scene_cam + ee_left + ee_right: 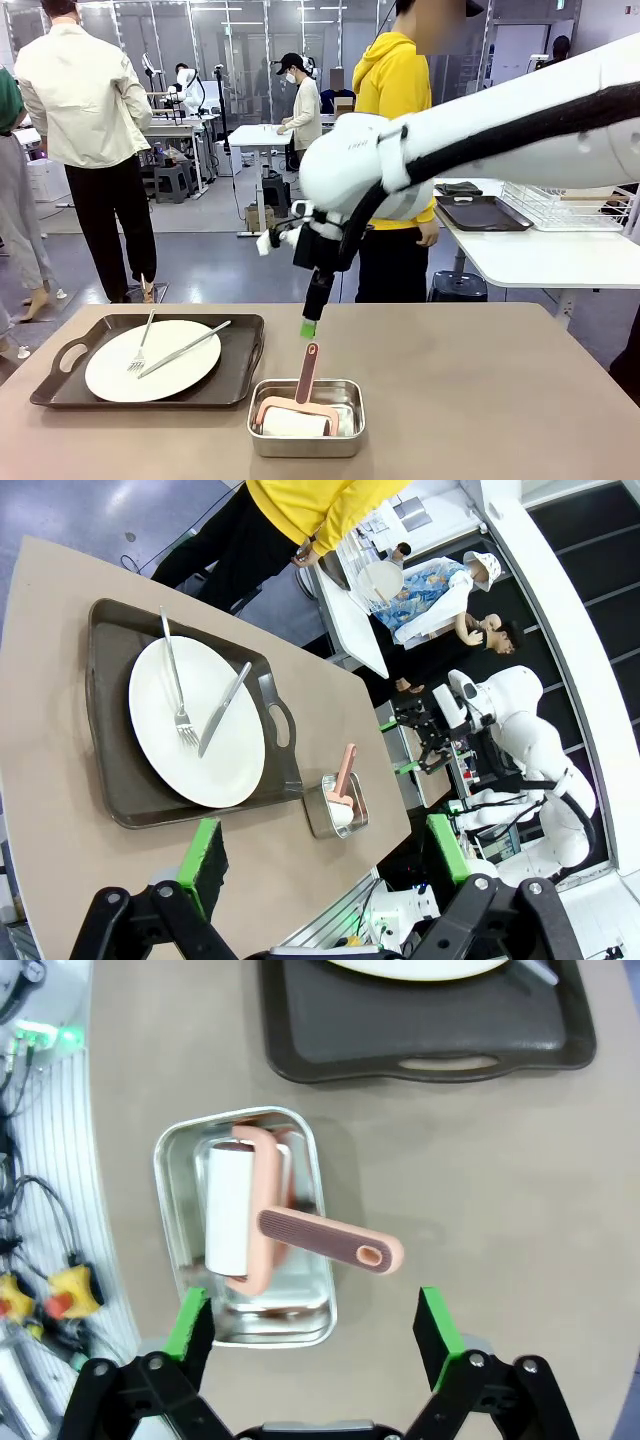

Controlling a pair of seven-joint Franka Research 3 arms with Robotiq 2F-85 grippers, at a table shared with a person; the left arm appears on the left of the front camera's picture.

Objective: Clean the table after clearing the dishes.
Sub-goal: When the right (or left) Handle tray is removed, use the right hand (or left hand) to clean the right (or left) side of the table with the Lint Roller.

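Tabletop (480, 400) is carrying everything: a dark tray (240, 360) is sitting on the robot's left side, well apart from the bare right half. A white plate (170, 380) is lying in the tray, so the dishes are not yet cleared. A steel tin (305, 447) is standing just beside the tray's corner, near the robot's edge. A pink roller (306, 375) is resting in the tin, its handle slanting up over the far rim. A knife (185, 347) and a fork (141, 350) are lying loose on the plate.

Trouble is likely coming from that slanted handle: if the claw is closing off-centre, the roller may be twisting out or dragging the light tin with it, perhaps into the tray. Rolling with the tray on the tabletop is also risking a bump, and any tilt of the tray would be sending the loose cutlery sliding.

Right claw (313, 1320) is hovering above the tin with its jaws spread wide, holding nothing; its pads are straddling the handle's end, and the front view is showing one pad just above the handle tip, seemingly not touching. Left claw (325, 855) is hanging high over the tabletop, jaws likewise wide apart and empty.
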